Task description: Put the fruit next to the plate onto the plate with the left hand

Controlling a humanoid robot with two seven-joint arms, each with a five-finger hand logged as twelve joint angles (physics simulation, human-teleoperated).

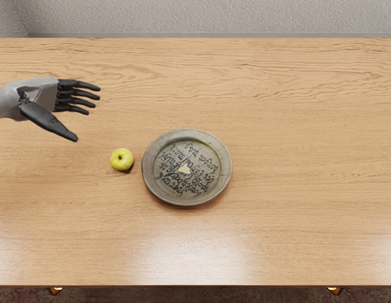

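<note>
- Head view, looking down at a slant over a broad wooden surface (296, 107). The left hand (45, 101) reaches in from the left edge, up in the far-left part of the scene.
- Its fingers (82, 95) are spread and stretched out straight, dark against the pale grain and pointing to the right. They hold nothing.
- The thumb (53, 124) juts down and to the right, well clear of the other four, angled roughly toward the fruit.
- I can't tell from here whether the hand hangs above the wood or rests on it.
- The fruit (122, 160) is small, round and yellow-green, with a dimple on top like an apple. It sits on the surface just beside the plate's left rim.
- A thin sliver of wood shows between fruit and rim, so they look apart rather than touching.
- The fruit lies below and to the right of the thumb tip, with bare wood between them.
- The plate (226, 165) is round and grey-green, lying flat near the middle of the surface. Dark script-like marks curl around its inside and there's a small pale patch at its centre.
- So the fruit is on the wood, not on the plate.
- A pale grey textured wall (183, 16) runs behind the far edge.
- Down at the near edge, two small brass-coloured table feet (55, 291) peek out, one toward each side.
</note>
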